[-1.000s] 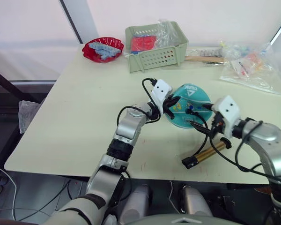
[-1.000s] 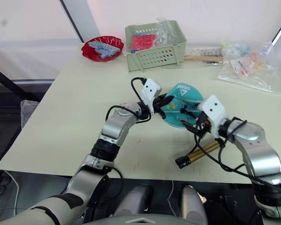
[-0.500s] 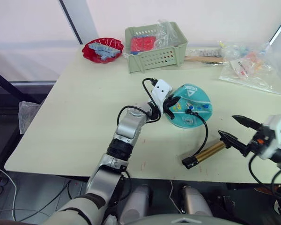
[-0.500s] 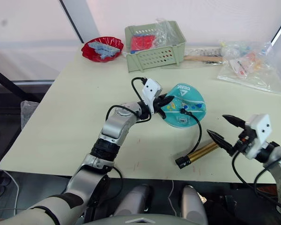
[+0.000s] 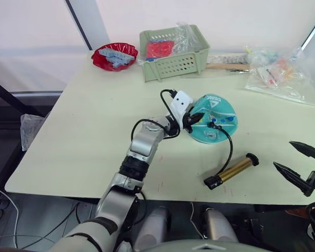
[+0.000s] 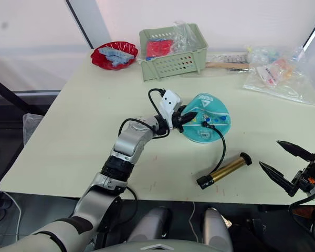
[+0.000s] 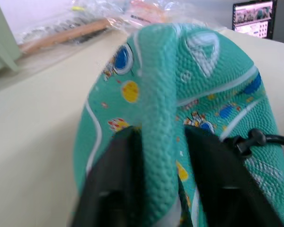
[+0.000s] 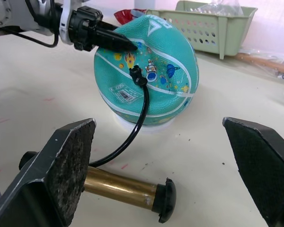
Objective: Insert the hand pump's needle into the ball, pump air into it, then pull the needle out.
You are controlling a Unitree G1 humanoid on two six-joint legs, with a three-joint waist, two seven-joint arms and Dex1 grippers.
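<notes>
Left gripper (image 5: pixel 191 118) is opening around a raised fold of the teal-turquoise rubber ball w/ cartoon prints & white triangle logo (image 5: pixel 214 118); in the left wrist view its two black fingers (image 7: pixel 118 179) sit either side of that ridge of rubber. Ball looks soft & partly flattened, resting mid-table on the pale cream tabletop (image 5: pixel 94 131). Needle w/ black fitting (image 8: pixel 136 75) is stuck into the ball's upper face, thin black hose (image 5: pixel 230 149) curving from it down to the small hand pump w/ bronze-gold metal cylinder & black end caps (image 5: pixel 231 170), which lies flat on the table near the front edge, just in front of the ball & apart from both grippers. Right gripper (image 5: pixel 298 164) hangs over the table's right side near the front edge, fingers spread wide, holding nothing, a little way off the pump & well apart from the ball. At the far side: pale green plastic slotted basket (image 5: pixel 173 64) w/ red items & clear wrap inside, red bowl (image 5: pixel 114 56) left of it holding light blue pieces, clear plastic bags w/ colourful contents (image 5: pixel 278 73) at far right
</notes>
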